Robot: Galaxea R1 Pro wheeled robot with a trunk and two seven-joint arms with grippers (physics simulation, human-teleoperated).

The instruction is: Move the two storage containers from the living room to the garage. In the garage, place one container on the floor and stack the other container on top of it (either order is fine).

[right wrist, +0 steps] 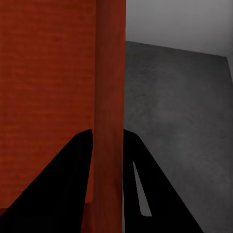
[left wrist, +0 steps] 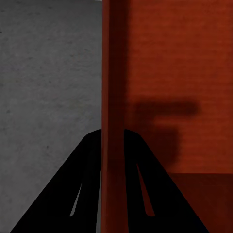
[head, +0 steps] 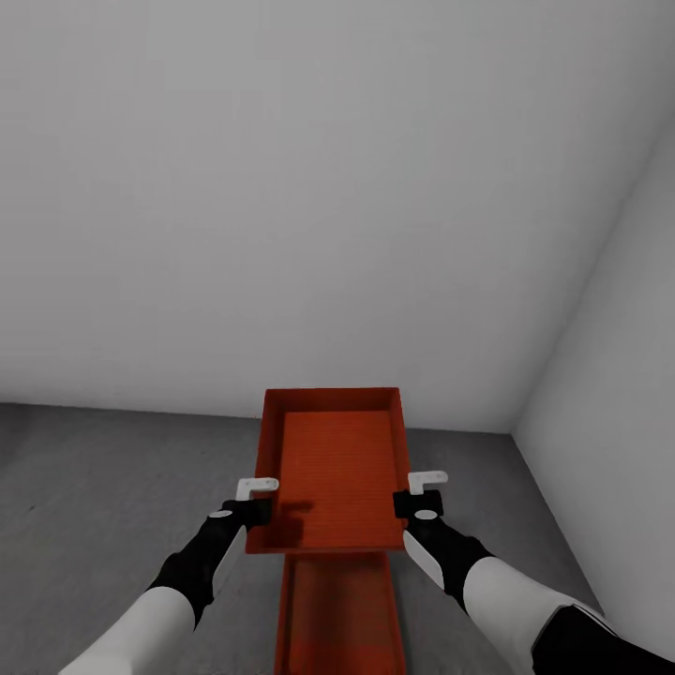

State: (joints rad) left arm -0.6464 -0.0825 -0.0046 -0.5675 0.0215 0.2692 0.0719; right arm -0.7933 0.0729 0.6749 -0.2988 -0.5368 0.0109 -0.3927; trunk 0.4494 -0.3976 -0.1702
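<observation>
I hold an orange-red storage container [head: 336,469] in the air in front of me, over the dark grey garage floor [head: 103,487]. My left gripper [head: 255,511] is shut on its left wall, and my right gripper [head: 409,504] is shut on its right wall. In the left wrist view the black fingers [left wrist: 138,184] straddle the container wall [left wrist: 114,97]. The right wrist view shows the same grip, fingers [right wrist: 73,184] either side of the wall [right wrist: 109,97]. A second storage container [head: 339,614] lies below the held one, close to my base, partly hidden by it.
A plain pale grey wall [head: 281,187] stands straight ahead. Another pale wall [head: 619,356] closes the right side, meeting it in a corner. Open concrete floor stretches to the left.
</observation>
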